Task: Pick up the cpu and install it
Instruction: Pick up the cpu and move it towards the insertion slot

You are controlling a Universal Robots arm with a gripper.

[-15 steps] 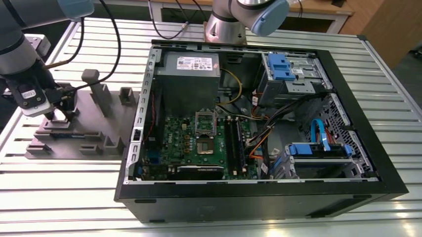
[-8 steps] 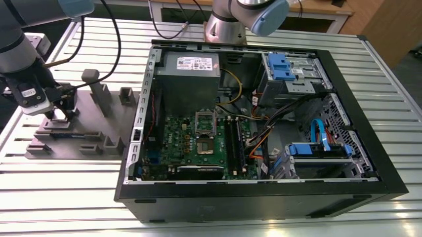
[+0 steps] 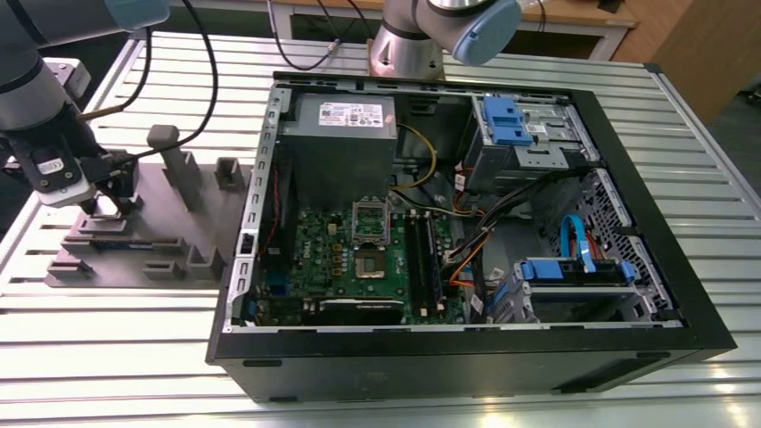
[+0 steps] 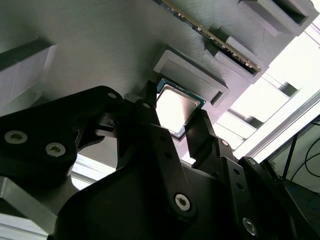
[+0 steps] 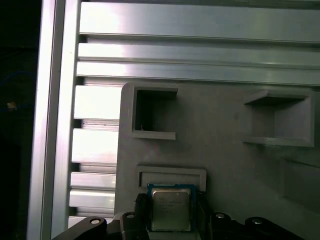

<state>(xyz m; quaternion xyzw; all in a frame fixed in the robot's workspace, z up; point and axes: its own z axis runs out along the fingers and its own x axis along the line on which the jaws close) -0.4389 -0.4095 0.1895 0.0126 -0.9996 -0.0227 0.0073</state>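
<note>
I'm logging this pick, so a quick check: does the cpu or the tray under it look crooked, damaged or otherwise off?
Nothing stands out. The cpu lies flat on the tray, its edges square to a raised block, with the pincer set around it. No cracks, bends or debris show in either wrist view.

The cpu [image 5: 170,209] has a smooth, shiny metal top; the tray [image 5: 220,125] is matt grey plastic, finely lined; the worktop [image 5: 200,45] is bright ribbed metal
</note>
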